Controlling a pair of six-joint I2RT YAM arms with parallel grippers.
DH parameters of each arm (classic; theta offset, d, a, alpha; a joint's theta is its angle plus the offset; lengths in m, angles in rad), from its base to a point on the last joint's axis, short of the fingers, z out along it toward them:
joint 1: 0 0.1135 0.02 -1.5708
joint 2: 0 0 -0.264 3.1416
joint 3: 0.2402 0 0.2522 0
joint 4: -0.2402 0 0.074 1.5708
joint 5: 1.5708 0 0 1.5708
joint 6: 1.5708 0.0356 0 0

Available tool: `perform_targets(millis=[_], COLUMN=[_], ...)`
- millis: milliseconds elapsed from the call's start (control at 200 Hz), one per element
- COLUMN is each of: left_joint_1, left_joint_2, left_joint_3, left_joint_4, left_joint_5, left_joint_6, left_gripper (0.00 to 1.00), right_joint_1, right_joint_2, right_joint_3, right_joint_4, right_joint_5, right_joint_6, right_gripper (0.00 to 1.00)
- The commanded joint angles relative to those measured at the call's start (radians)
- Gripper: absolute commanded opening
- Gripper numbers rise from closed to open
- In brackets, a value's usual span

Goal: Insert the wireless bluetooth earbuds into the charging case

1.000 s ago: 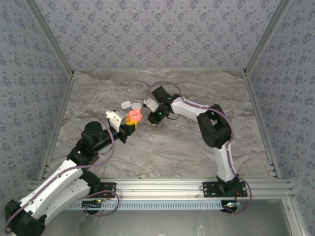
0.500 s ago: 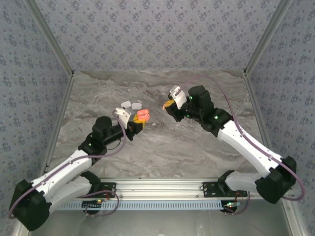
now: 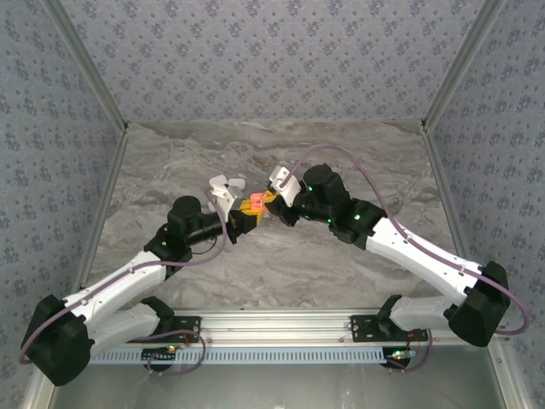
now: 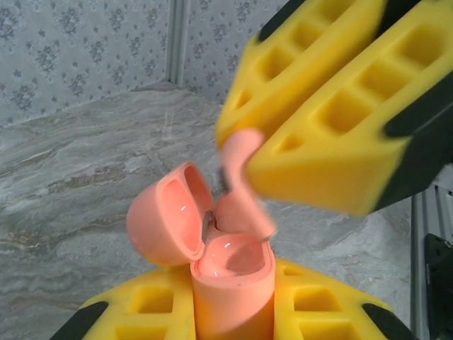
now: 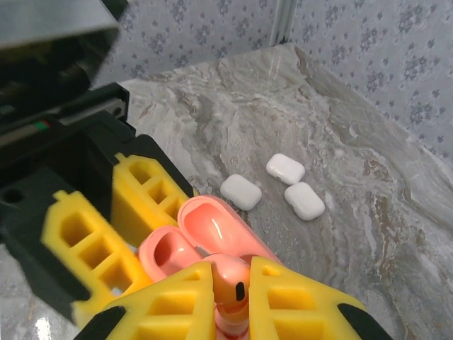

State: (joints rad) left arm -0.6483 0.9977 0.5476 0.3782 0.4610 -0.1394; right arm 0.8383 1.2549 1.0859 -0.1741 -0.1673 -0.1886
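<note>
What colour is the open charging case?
The charging case is salmon pink; best seen in the left wrist view.

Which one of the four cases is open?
The pink case, gripped in the left tool, has its lid swung back; the three white cases lie shut on the table.

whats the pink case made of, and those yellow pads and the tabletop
pink case: glossy moulded plastic, judging by the sharp highlights inside its lid.
yellow pads: matte, with square pockets; likely foam or printed plastic.
tabletop: marble-patterned, slight sheen; real stone or print unclear.
</note>
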Motion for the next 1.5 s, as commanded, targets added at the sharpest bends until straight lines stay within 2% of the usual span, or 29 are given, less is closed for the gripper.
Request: perform_targets(millis=[0,250,830,1069,1229,1319,1424,1494], left_joint_1=[-0.007,-0.007,-0.008,-0.008,-0.008,-0.007,-0.007,-0.007], left_joint_2=[-0.009,-0.010,-0.030,-0.039,-0.043,-0.048,-0.049,-0.053], left_joint_3=[0.040,0.050,0.046,0.040,0.034,0.025,0.024,0.027], left_joint_4=[0.030,0.008,0.010,0.009,0.014,0.032,0.048,0.051], left_joint_5=[0.037,0.042,0.014,0.012,0.013,0.017,0.032,0.040], left_joint_6=[0.016,0.028,0.032,0.035,0.032,0.024,0.018,0.017], left_gripper=[0.00,0.00,0.00,0.00,0.00,0.00,0.00,0.00], right_joint_1=[0.013,0.017,0.029,0.006,-0.046,-0.108,-0.193,-0.228], right_joint_2=[0.019,0.029,0.046,0.027,-0.020,-0.053,-0.045,-0.015], right_joint_3=[0.043,0.053,0.070,0.142,0.175,0.158,0.136,0.126], right_joint_4=[0.021,0.029,-0.068,-0.101,-0.102,-0.078,-0.074,-0.082], right_joint_5=[0.021,0.023,-0.092,-0.189,-0.233,-0.267,-0.375,-0.453], right_joint_6=[-0.022,-0.023,-0.036,-0.013,0.035,0.102,0.195,0.247], right_gripper=[0.15,0.15,0.19,0.38,0.52,0.67,0.86,0.92])
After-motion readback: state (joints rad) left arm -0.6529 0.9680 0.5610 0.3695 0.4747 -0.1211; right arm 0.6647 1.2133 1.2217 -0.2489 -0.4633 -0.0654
